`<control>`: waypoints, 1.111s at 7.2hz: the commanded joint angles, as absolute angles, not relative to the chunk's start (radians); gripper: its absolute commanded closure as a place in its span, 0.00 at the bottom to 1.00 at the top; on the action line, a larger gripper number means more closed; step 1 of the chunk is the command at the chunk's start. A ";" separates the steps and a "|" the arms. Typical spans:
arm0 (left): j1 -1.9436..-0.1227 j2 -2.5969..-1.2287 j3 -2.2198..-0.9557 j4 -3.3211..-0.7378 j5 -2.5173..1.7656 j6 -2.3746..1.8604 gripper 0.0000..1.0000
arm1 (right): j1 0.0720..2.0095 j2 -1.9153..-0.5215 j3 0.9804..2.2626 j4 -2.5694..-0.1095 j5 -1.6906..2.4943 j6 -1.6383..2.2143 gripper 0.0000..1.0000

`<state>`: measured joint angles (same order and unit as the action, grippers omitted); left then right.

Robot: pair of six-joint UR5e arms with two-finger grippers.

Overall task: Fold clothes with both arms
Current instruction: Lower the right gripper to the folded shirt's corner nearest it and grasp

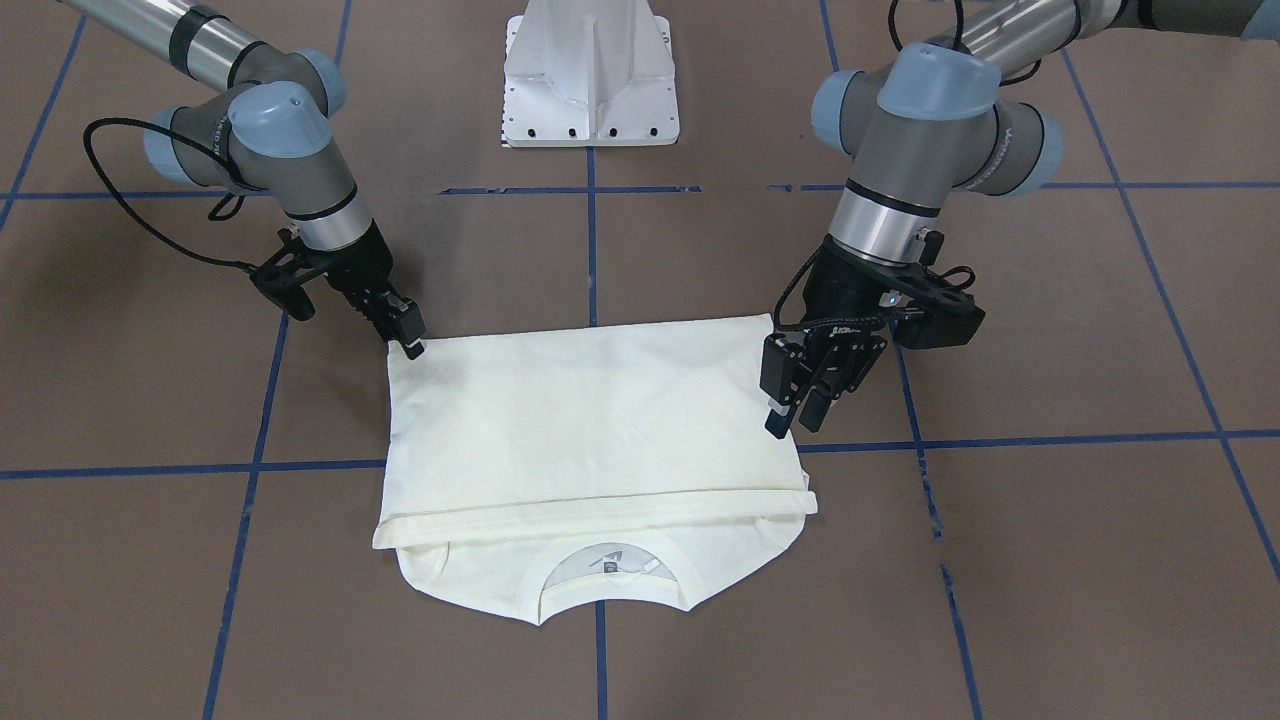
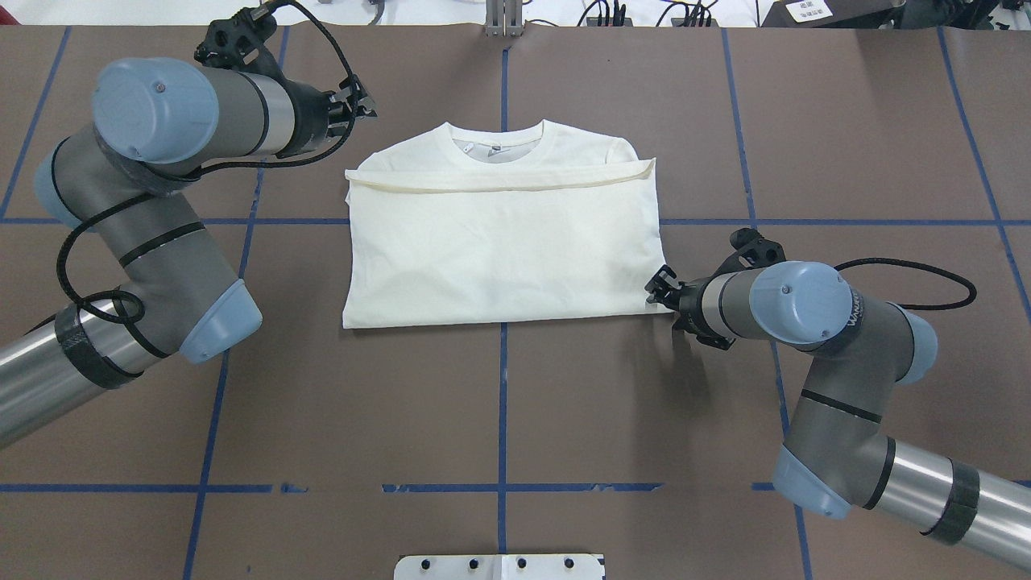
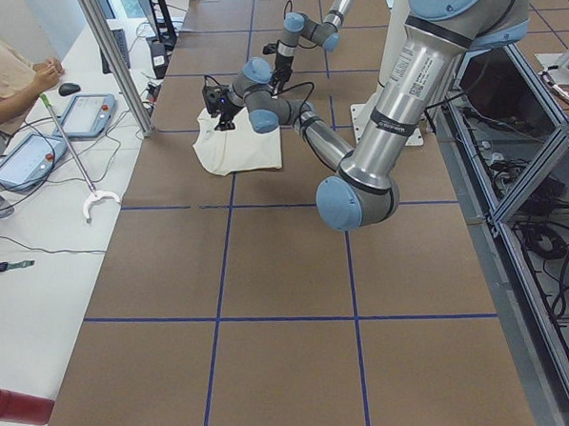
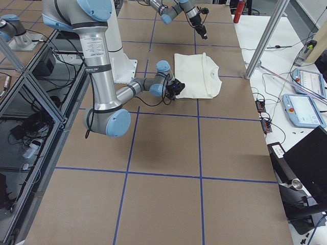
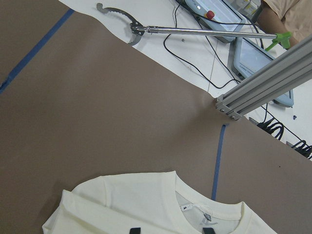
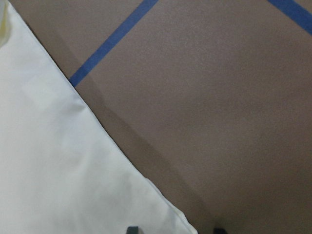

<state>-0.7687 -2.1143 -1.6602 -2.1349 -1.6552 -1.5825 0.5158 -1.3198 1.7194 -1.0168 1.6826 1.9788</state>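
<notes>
Shirt (image 2: 499, 250) lies flat on the table (image 2: 499, 419), straight out in front of the white base (image 1: 590, 85). It's centred on the blue tape line (image 2: 503, 387) that runs out from the base. Folded to a rectangle: a top layer covers the body, its hem (image 2: 499, 188) running crosswise just short of the collar (image 1: 610, 598). Collar end is the end far from the base, fold edge is the end nearest it. Plain cream side up, neck label showing inside the collar.

Right gripper (image 1: 412, 347): down at the shirt corner nearest the base, on the robot's right of the tape line. In its wrist view the fingers are spread and the corner tip sits between them, nothing clamped. Can't tell if the tips touch the cloth.

Left gripper (image 1: 793, 425): on the robot's left of the tape line, farther from the base than the right one. It's raised above the table by the shirt's left edge, toward the collar end. Fingers apart, nothing held. Its wrist view looks down past the fingertips onto the collar.
</notes>
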 commanded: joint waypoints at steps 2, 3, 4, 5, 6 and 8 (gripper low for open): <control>-0.764 -2.114 -1.657 -2.135 -1.654 -1.583 0.48 | 0.520 -1.321 1.745 -1.015 1.687 1.974 1.00; -0.758 -2.109 -1.657 -2.135 -1.654 -1.603 0.48 | 0.522 -1.328 1.765 -1.017 1.687 1.976 1.00; -0.747 -2.102 -1.658 -2.137 -1.652 -1.626 0.48 | 0.520 -1.328 1.760 -1.017 1.684 1.976 1.00; -0.746 -2.102 -1.658 -2.135 -1.651 -1.629 0.48 | 0.520 -1.331 1.755 -1.017 1.683 1.974 1.00; -0.744 -2.099 -1.658 -2.137 -1.651 -1.631 0.48 | 0.520 -1.335 1.756 -1.017 1.684 1.974 1.00; -0.744 -2.095 -1.657 -2.137 -1.651 -1.631 0.48 | 0.520 -1.344 1.755 -1.017 1.683 1.973 1.00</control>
